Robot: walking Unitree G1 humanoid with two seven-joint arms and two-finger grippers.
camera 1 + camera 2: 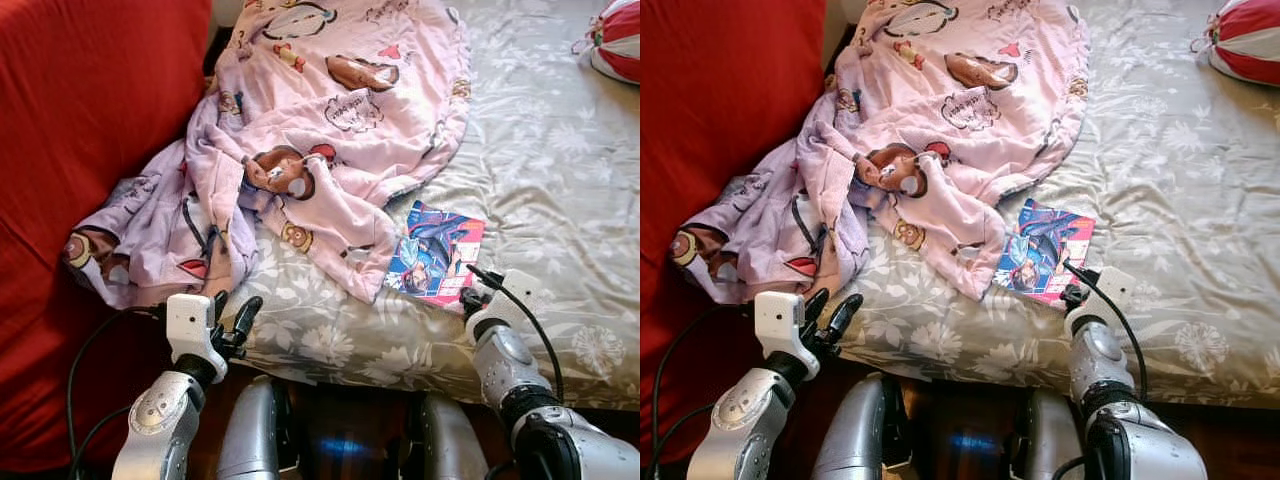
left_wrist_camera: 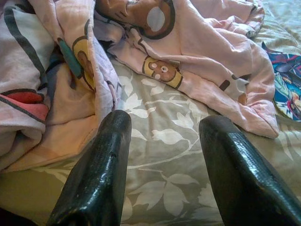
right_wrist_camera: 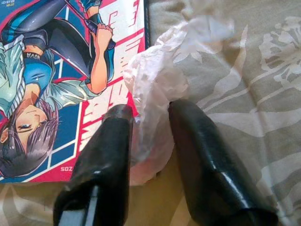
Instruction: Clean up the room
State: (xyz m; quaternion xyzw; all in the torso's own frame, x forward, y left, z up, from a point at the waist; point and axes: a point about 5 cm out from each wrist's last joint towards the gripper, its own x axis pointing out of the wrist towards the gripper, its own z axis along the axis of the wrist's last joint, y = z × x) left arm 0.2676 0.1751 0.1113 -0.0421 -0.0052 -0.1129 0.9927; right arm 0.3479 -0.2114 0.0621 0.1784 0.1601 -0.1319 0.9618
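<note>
A pink cartoon-print blanket lies crumpled across the left of the bed and spills over its left edge. A comic book lies flat near the bed's front edge. In the right wrist view a crumpled clear plastic wrapper rests at the comic's corner, and my right gripper is partly open around it. That gripper sits at the comic's near right corner. My left gripper is open at the bed's front edge, just below the blanket's hanging folds, with nothing between its fingers.
A large red cushion or sofa back stands along the left of the bed. A red and white striped ball-like thing lies at the far right corner. The grey floral sheet is bare on the right half.
</note>
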